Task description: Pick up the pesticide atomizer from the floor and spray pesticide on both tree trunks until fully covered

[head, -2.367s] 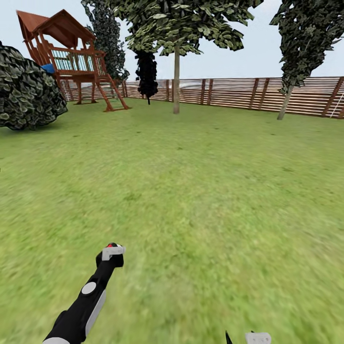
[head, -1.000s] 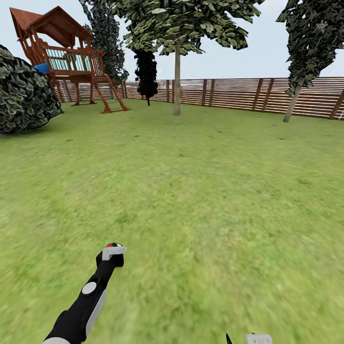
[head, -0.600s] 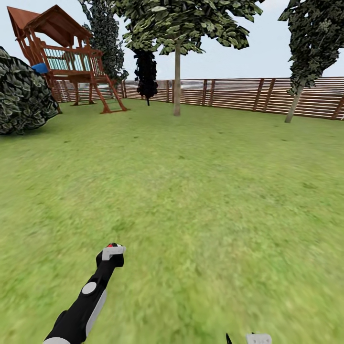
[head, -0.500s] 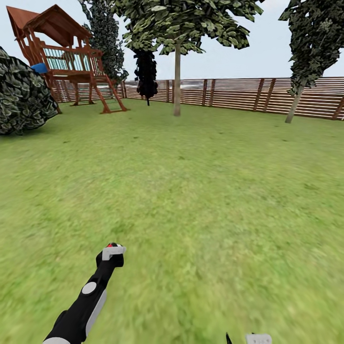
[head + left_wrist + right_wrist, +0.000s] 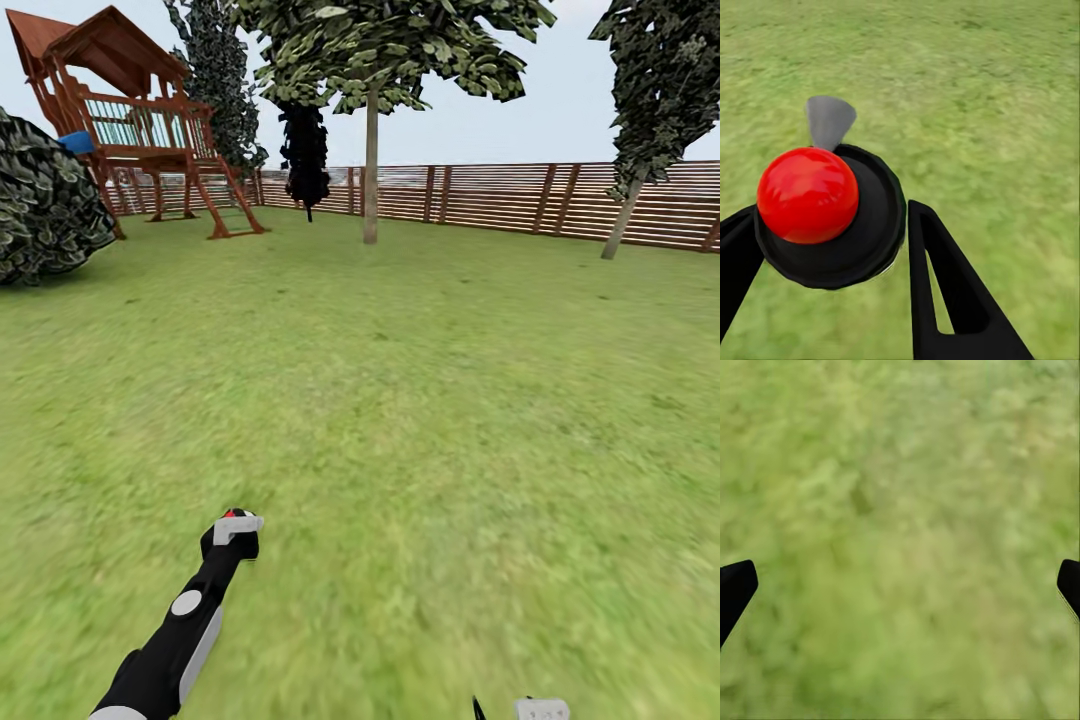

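I am in the garden, on its grass lawn (image 5: pixel 420 380). My left gripper (image 5: pixel 233 522) is stretched forward low over the grass, shut on the pesticide atomizer (image 5: pixel 840 232), a small black body with a round red top (image 5: pixel 808 193). One black finger (image 5: pixel 945 292) presses its side. Open over bare grass, my right gripper (image 5: pixel 900 585) pokes in at the head view's lower edge (image 5: pixel 532 708). The two trees with thin trunks and the pesticide are in view.
A brown slat fence (image 5: pixel 500 195) closes the far side. A wooden playhouse (image 5: pixel 130 120) and a round dark bush (image 5: pixel 45 205) stand at the far left. Thin-trunked trees (image 5: pixel 371 150) rise by the fence, another at the right (image 5: pixel 625 210).
The whole view has crept forward over the lawn, so the playhouse and bush slid left and the right tree slid right. Both arms keep their pose.
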